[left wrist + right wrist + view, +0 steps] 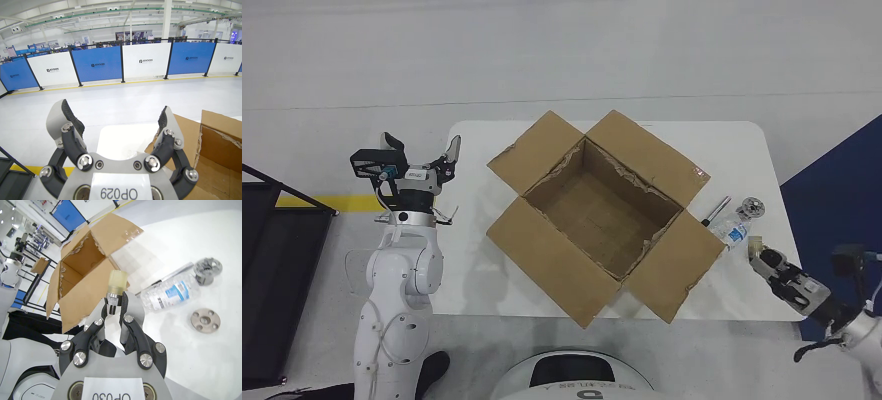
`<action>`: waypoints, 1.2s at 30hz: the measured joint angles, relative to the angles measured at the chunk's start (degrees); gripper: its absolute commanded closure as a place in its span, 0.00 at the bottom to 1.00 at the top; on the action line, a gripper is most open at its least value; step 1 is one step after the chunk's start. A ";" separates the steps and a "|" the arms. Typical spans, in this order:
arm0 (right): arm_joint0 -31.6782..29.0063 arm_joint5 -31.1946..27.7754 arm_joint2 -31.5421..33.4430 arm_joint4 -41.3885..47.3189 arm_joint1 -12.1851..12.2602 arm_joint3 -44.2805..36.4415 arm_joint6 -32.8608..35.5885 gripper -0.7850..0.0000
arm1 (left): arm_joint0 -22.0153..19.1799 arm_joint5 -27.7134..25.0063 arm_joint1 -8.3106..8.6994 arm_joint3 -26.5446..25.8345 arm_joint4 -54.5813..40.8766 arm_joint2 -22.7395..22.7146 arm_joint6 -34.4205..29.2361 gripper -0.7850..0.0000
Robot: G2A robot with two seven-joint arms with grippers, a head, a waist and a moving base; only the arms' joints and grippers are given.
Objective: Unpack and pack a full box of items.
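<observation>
An open cardboard box (604,208) with all four flaps spread stands in the middle of the white table (742,135); its inside looks bare. My right gripper (113,303) is shut on a small part with a pale cap, a metal hex base and a threaded stud (115,286), held above the table's right front, next to the box (79,262). In the top view that gripper (762,255) sits near the right front corner. My left gripper (115,113) stands open and holds nothing, beyond the table's left edge (422,160).
Right of the box lie a clear plastic bottle (170,292), a thin metal rod (177,271), a grey hub-like part (207,269) and a round metal flange with holes (205,320). A black rack (272,260) stands on the floor at the left.
</observation>
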 measured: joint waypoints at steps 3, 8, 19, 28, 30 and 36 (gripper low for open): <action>-0.11 2.11 -0.72 -2.34 0.05 -8.48 1.19 1.00 | 0.00 0.00 0.00 0.00 0.00 0.00 0.00 0.00; 1.07 10.51 -4.87 -9.26 0.25 -21.90 4.82 1.00 | 0.00 0.00 0.00 0.00 0.00 0.00 0.00 0.00; 24.07 28.27 -40.67 -40.55 0.60 -21.31 13.65 1.00 | 0.00 0.00 0.00 0.00 0.00 0.00 0.00 0.00; 39.21 48.59 -62.01 -54.15 -1.73 -15.98 26.57 0.60 | 0.00 0.00 0.00 0.00 0.00 0.00 0.00 0.00; 41.93 51.38 -64.99 -56.61 -2.31 -14.05 27.53 0.23 | 0.00 0.00 0.00 0.00 0.00 0.00 0.00 0.00; 45.51 56.25 -68.26 -59.93 -3.34 -11.59 29.75 0.00 | 0.00 0.00 0.00 0.00 0.00 0.00 0.00 0.00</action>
